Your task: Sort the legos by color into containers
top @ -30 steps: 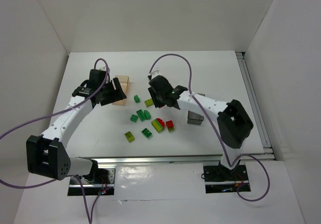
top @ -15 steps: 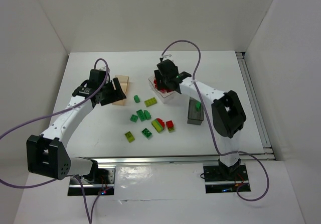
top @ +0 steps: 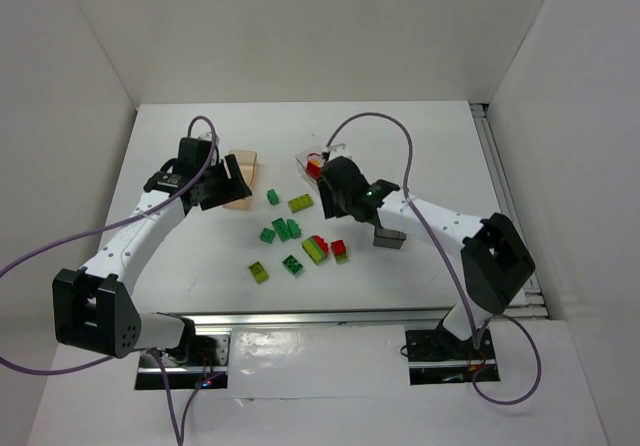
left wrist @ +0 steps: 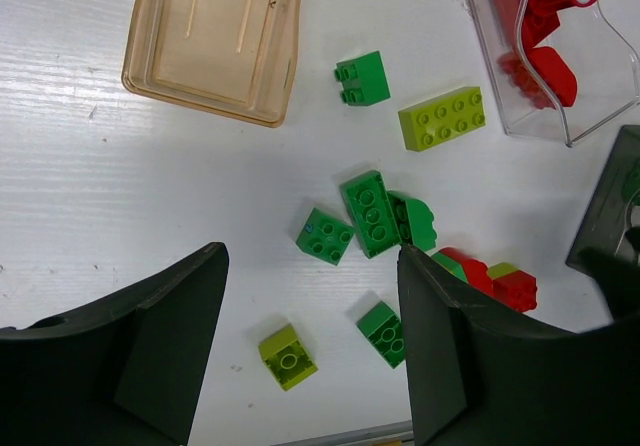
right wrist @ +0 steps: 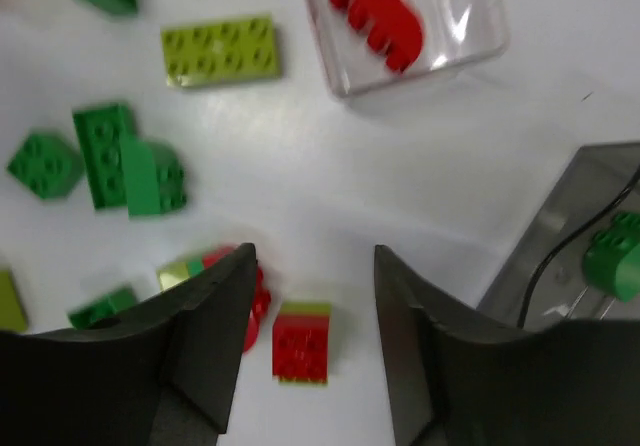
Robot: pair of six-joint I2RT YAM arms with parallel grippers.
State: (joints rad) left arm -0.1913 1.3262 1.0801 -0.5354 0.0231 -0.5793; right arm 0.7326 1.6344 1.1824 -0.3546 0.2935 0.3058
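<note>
Changed: the right claw [right wrist: 312,266] is now hanging clear of the clear tub [right wrist: 480,41], having drawn back toward frame centre, released and carrying nothing. The left claw [left wrist: 310,266] is staying beside the tan tub [left wrist: 215,36], also released and empty. Red bricks [right wrist: 375,6] are lying in the clear tub and one green brick [right wrist: 615,256] in the dark grey tub [right wrist: 560,236]. Loose legos [top: 290,234] are lying mid-worktop [top: 420,146]. A red-and-yellow-green brick [right wrist: 301,344] is lying under the gap between the right claw's fingers, at lower centre of the wrist frame
</note>
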